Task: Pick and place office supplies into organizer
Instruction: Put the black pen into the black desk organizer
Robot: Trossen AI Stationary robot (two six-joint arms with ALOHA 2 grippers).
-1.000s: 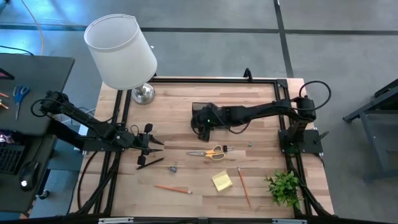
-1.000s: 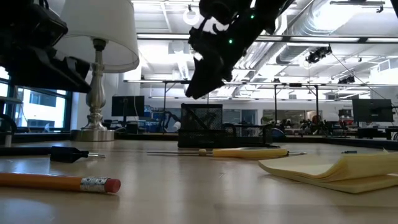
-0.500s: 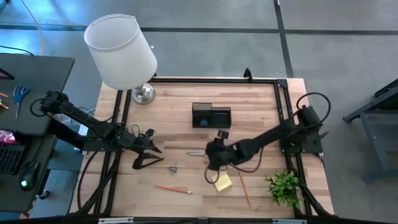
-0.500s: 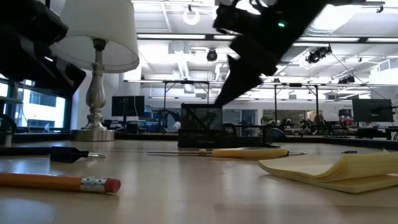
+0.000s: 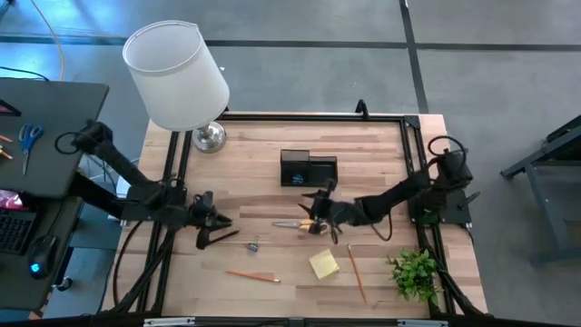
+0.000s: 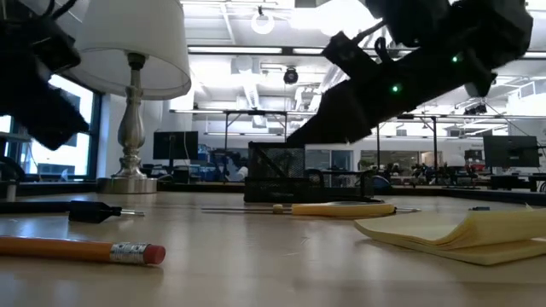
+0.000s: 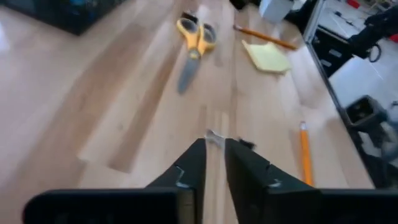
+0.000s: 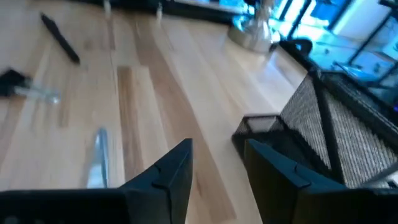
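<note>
Overhead and level views of the desk (image 5: 381,145). The organizer (image 5: 308,169) stands near the desk's middle, toward the far edge, with the lamp (image 5: 177,77) at the far left corner and a plant (image 5: 416,272) at the near right corner. The scissors (image 5: 304,222) lie in front of the organizer; the sticky pad (image 5: 324,264) lies nearer the front edge, an orange pencil (image 5: 355,272) just right of it and a second pencil (image 5: 252,275) to its left. A clip (image 5: 253,243) lies left of the scissors and a dark pen (image 5: 219,239) beside it. The right tool (image 5: 324,211) hangs over the scissors' handles, fingers apart at a medium gap, empty in the wrist view. The left tool (image 5: 218,224) hovers above the pen, fingers narrow with a slim gap, gripping nothing
</note>
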